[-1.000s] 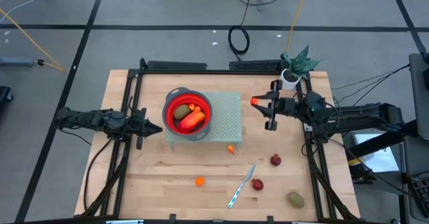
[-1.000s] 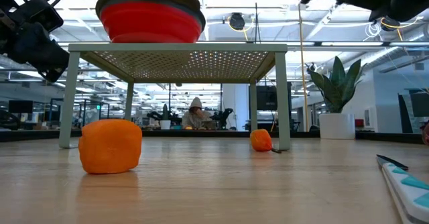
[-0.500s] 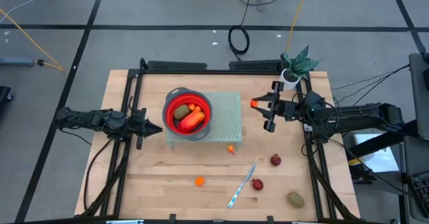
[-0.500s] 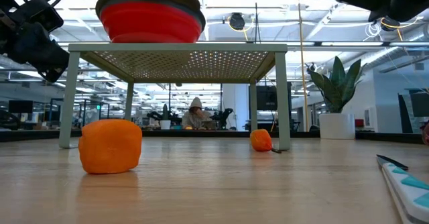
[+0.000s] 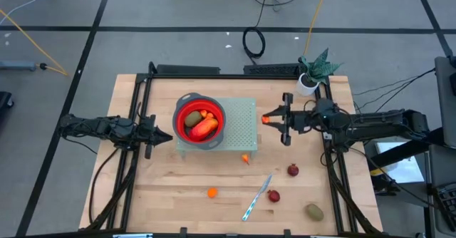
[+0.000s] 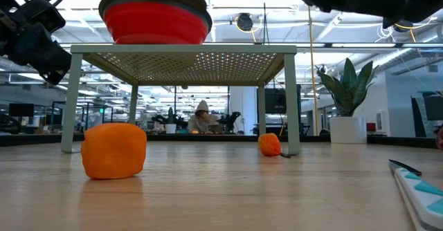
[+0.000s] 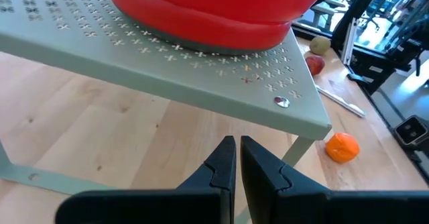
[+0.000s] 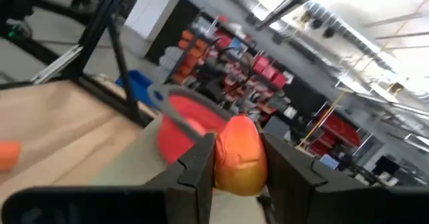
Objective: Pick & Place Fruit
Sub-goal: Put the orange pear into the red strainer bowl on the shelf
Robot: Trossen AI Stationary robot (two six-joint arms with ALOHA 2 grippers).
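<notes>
Carrying step judged in hand: small orange oval toy fruit [image 8: 239, 155] was pinched by right gripper [image 5: 274, 119], above table beside green perforated stand [image 5: 242, 127]. Release over red collapsible bowl [image 5: 182, 112] judged next. Left gripper [image 7: 234, 160] was parked by stand, jaws pressed together.

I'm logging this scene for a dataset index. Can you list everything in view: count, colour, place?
collapsible bowl: one, red, on the rack's left part, holding fruit.
perforated rack: one, pale green, table centre.
fruit in bowl: several, orange and olive.
loose fruit: orange, orange, dark red, red, olive-brown, on the table's near half.
held fruit: one, orange.
knife: one, silver-blue, near edge.
potted plant: one, green, far right corner.
left end effector: shut, left of rack.
right end effector: gripping held fruit, right of rack.
</notes>
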